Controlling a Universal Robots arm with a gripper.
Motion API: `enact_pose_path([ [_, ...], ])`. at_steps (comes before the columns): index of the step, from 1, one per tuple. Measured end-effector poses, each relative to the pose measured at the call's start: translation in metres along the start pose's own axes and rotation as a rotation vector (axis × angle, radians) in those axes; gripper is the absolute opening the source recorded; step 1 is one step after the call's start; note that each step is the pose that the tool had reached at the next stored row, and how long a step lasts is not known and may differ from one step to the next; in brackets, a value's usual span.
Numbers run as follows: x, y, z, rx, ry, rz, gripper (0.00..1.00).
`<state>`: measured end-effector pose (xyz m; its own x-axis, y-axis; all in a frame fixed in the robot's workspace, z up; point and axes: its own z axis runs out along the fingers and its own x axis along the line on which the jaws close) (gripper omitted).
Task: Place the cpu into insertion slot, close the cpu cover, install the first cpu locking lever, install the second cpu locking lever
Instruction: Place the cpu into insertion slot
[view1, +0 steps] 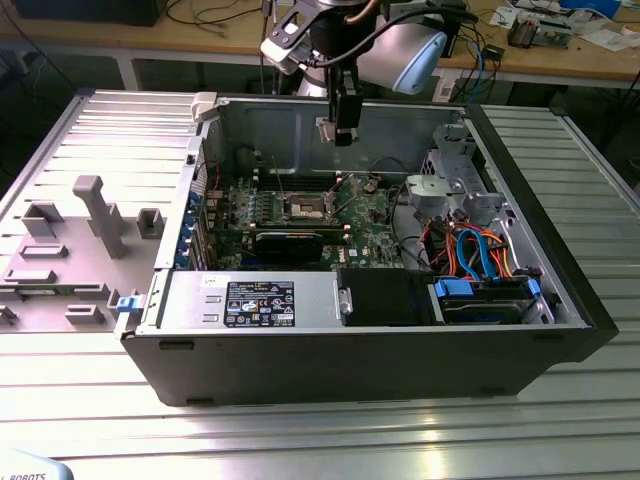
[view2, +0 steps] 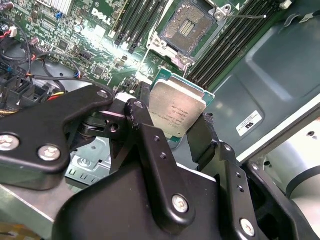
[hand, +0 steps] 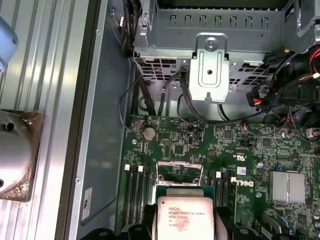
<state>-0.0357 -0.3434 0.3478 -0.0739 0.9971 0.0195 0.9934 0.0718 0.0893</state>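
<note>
In the exterior view, an open computer case (view1: 520, 190) lies on a ribbed metal surface (view1: 300, 430). The end effector (view1: 344, 128) hangs over the green circuit board (view1: 365, 215), close to the case's back wall. The insertion slot (view1: 306, 208) sits on the board at about 7 o'clock from the end effector, well apart from it. A grey tray (view1: 60, 290) lies at 9 o'clock from the case.

In the second wrist view, the two black fingers (view2: 150, 140) squeeze the cpu (view2: 175, 112), one on each side. The cpu is up in the air and its silver top faces the camera. The insertion slot (view2: 187, 25) is open, with its dark middle showing. Long black memory slots (view2: 135, 20) run beside it.

In the first wrist view, the cpu (hand: 184, 217) hangs over the green circuit board (hand: 240, 150). A silver bracket (hand: 210, 70) stands past the board.
</note>
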Motion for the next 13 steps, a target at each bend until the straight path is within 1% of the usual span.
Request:
enact_pose_path([
  [4,0.0002,-0.0027,0.0003,0.0001,-0.0005,0.005,0.54],
  [6,0.0003,-0.0041,0.0014,-0.0004,-0.0026,0.028,0.54],
  [9,0.0002,-0.0044,0.0024,-0.0007,-0.004,0.044,0.54],
  [13,0.0002,-0.0046,0.0044,-0.0007,-0.0042,0.046,0.54],
])
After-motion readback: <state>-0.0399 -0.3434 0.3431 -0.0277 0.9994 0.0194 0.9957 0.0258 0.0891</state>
